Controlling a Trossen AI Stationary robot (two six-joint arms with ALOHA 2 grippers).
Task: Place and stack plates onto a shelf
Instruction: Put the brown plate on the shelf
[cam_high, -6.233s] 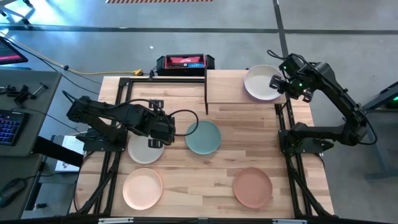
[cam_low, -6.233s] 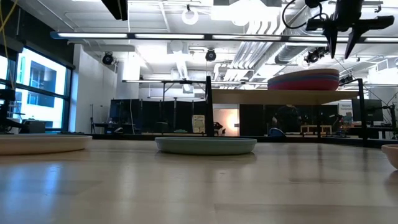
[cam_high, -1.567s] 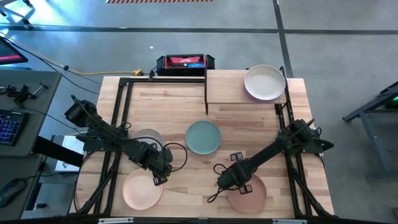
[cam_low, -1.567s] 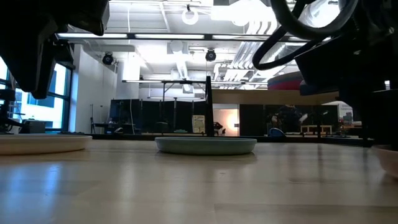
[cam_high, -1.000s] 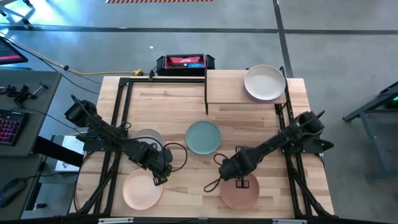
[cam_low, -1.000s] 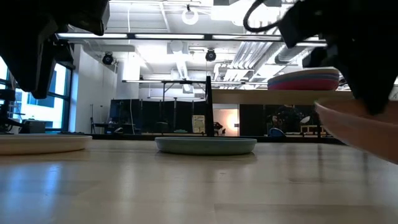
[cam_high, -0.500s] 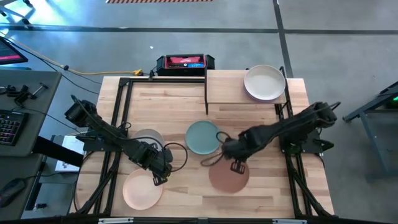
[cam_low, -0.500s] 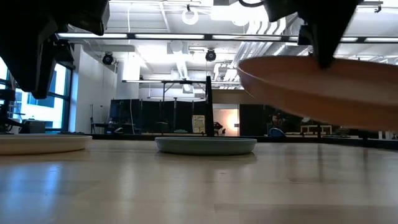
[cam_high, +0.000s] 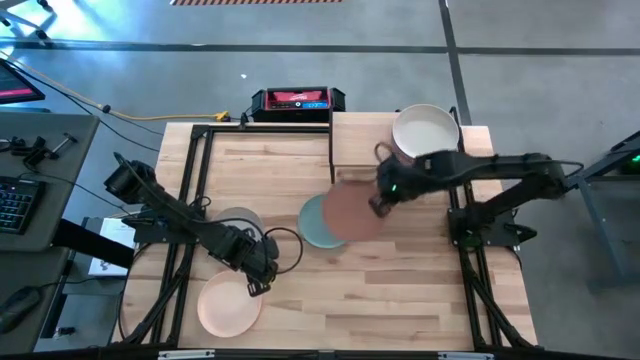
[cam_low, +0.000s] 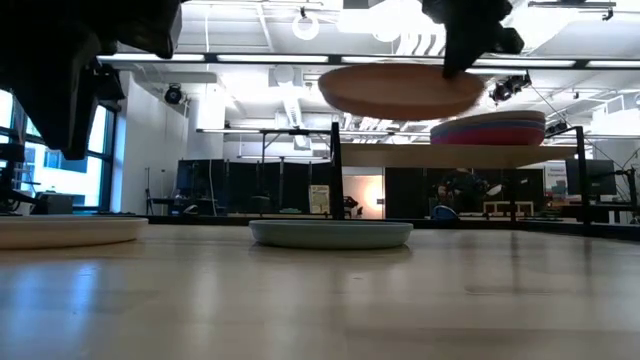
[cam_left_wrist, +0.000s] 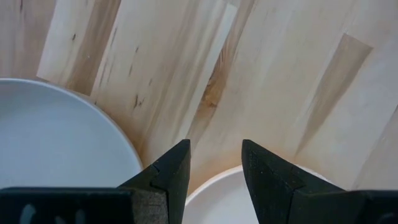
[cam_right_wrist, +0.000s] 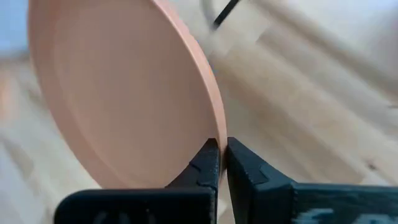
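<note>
My right gripper (cam_high: 380, 203) is shut on a terracotta plate (cam_high: 350, 213), high over the table's middle in the low view (cam_low: 400, 92). Under its left part a teal plate (cam_high: 312, 228) lies flat on the tabletop. A cream plate (cam_high: 425, 133) tops a stack of plates (cam_low: 490, 130) on the shelf (cam_high: 375, 152) at the far right. My left gripper (cam_left_wrist: 214, 168) hangs open above the near left, over the gap between a grey-beige plate (cam_left_wrist: 56, 143) and a peach-pink plate (cam_high: 228, 305), touching nothing. My right gripper pinches the terracotta plate's rim (cam_right_wrist: 216, 127) between its two fingers, at the plate's right edge (cam_high: 374, 207). The fingers reach it from the table's right side. The plate is lifted clear of the table and sits about level, above the height of the shelf board.
The shelf's black posts (cam_high: 331, 140) stand at the far middle, and black frame rails (cam_high: 190, 170) run along both table sides. A red and black device (cam_high: 297, 100) sits beyond the far edge. Bare wood (cam_high: 400, 290) lies at the near right.
My right gripper has carried the terracotta plate up from the near right of the table toward the far edge and the shelf. The plate has risen well clear of the table and gone from tilted to about level. It now hangs partly over the teal plate.
</note>
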